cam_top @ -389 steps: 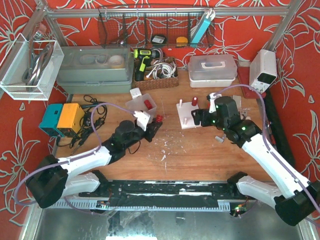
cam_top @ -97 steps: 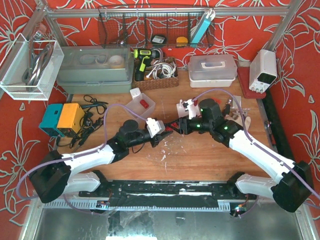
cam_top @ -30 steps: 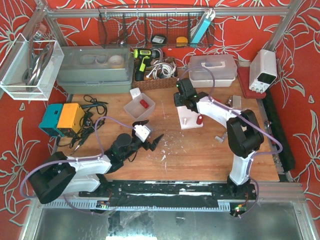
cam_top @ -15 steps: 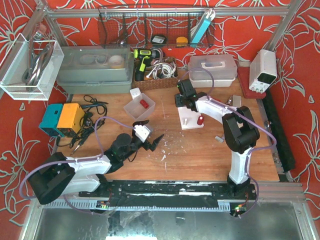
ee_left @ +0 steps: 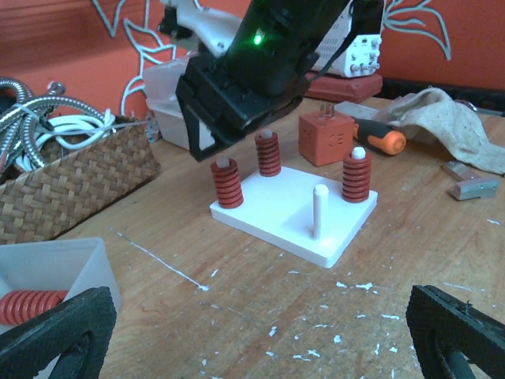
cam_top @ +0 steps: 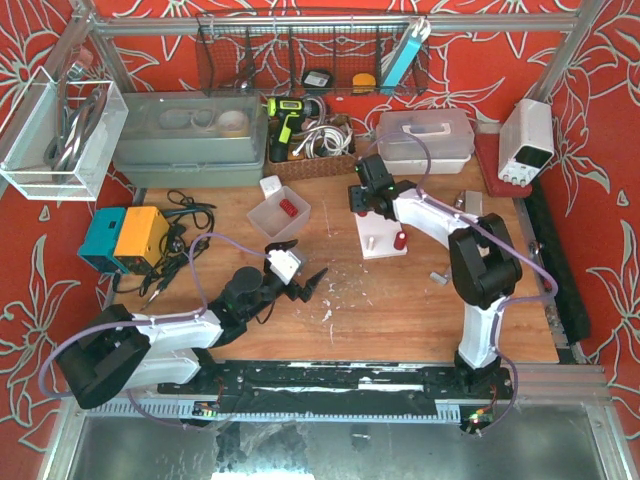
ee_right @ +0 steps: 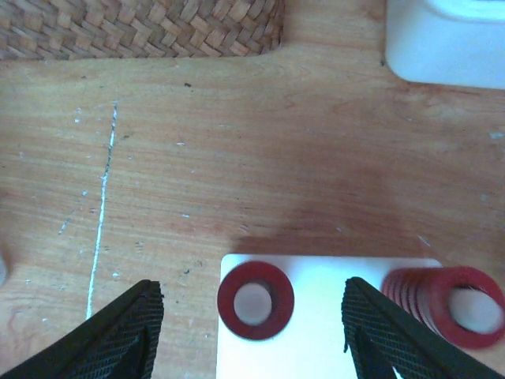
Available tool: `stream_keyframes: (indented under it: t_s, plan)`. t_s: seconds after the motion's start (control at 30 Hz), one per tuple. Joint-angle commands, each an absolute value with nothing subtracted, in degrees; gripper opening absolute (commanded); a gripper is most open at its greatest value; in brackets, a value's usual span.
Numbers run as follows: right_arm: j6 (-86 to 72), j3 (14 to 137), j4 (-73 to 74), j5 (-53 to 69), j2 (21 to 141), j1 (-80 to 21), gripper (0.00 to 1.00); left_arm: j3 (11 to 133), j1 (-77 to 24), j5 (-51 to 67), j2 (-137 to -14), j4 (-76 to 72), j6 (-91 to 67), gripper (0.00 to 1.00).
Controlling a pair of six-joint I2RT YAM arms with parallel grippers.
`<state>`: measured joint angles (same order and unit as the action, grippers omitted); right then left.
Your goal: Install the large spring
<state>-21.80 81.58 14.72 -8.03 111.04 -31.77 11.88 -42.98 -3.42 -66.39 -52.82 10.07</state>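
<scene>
table point(cam_top: 400, 300), scuffed wood; white four-peg plate point(ee_left: 292, 217) toward its far edge; right gripper point(ee_right: 251, 288) spread wide, empty, above plate's corner; left gripper point(ee_left: 256, 304) spread wide, empty, well apart from plate; red spring point(ee_left: 226, 185) seated on corner peg, below right gripper.

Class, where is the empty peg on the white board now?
In the left wrist view the empty peg stands at the near edge of the white board, between the left spring and the right spring.
</scene>
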Motion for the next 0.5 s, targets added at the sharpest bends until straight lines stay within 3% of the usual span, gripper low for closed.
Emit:
stream_keyframes:
  t_s: [0.0, 0.13, 0.27, 0.47]
  plan:
    - [-22.32, 81.37, 20.58, -7.79, 102.41, -31.38, 0.67, 11.95, -43.24, -5.02, -66.37, -53.73, 10.4, 1.0]
    - [-22.12, 76.1, 22.65, -3.11, 93.49, -31.45, 0.74, 12.38, -43.24, -5.9, -65.84, -52.17, 9.33, 1.0]
    - [-22.41, 67.7, 23.68, 0.17, 82.18, -31.55, 0.98, 12.75, -43.24, -7.28, -65.36, -51.16, 7.25, 1.0]
    - [-21.33, 55.14, 22.03, -1.61, 67.11, -31.64, 0.99, 16.61, -43.03, -16.8, -62.27, -36.14, -9.36, 1.0]
